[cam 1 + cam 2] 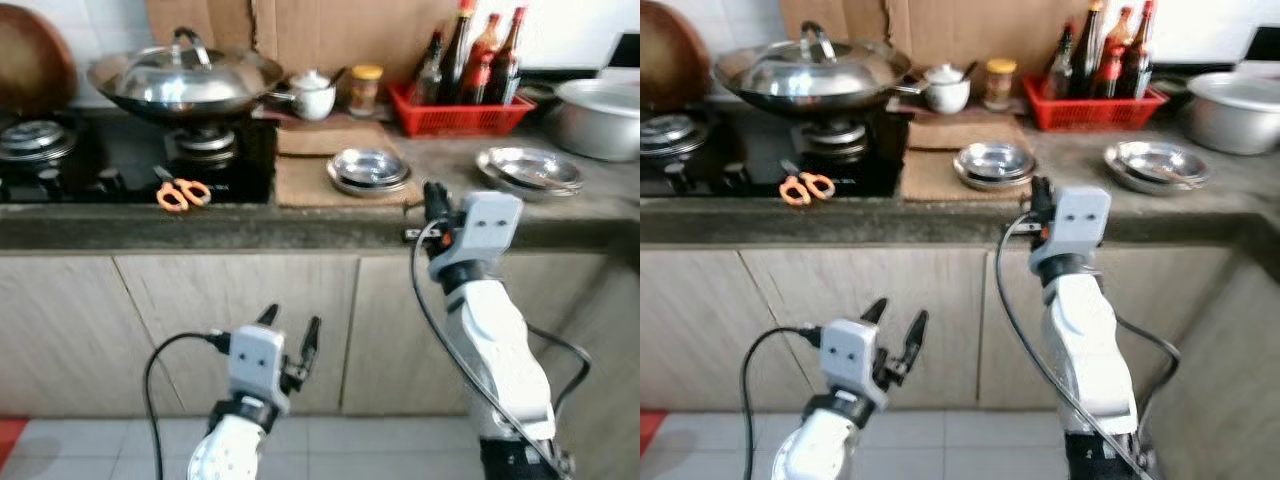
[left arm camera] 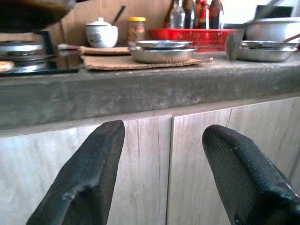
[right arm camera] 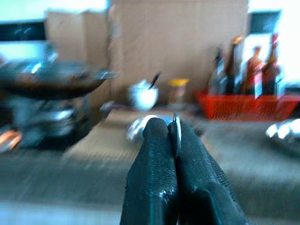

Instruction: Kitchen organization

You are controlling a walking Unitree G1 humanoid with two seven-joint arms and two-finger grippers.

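At counter edge — right claw (image 3: pixel 171 136), pinched.

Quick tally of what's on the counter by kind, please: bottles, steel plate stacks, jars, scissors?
Bottles in the red basket: 5
Steel plate stacks: 2 (middle, right)
Jars: 1
Scissors: 1
Total: 9

Orange-handled scissors (image 1: pixel 183 193) on a black stove (image 1: pixel 120 160), a silver lidded wok (image 1: pixel 185 82), a red basket (image 1: pixel 460 112) of dark bottles (image 1: pixel 475 55), a yellow-capped jar (image 1: pixel 365 90), grey countertop (image 1: pixel 300 225), pale wood-grain cabinets (image 1: pixel 230 330).
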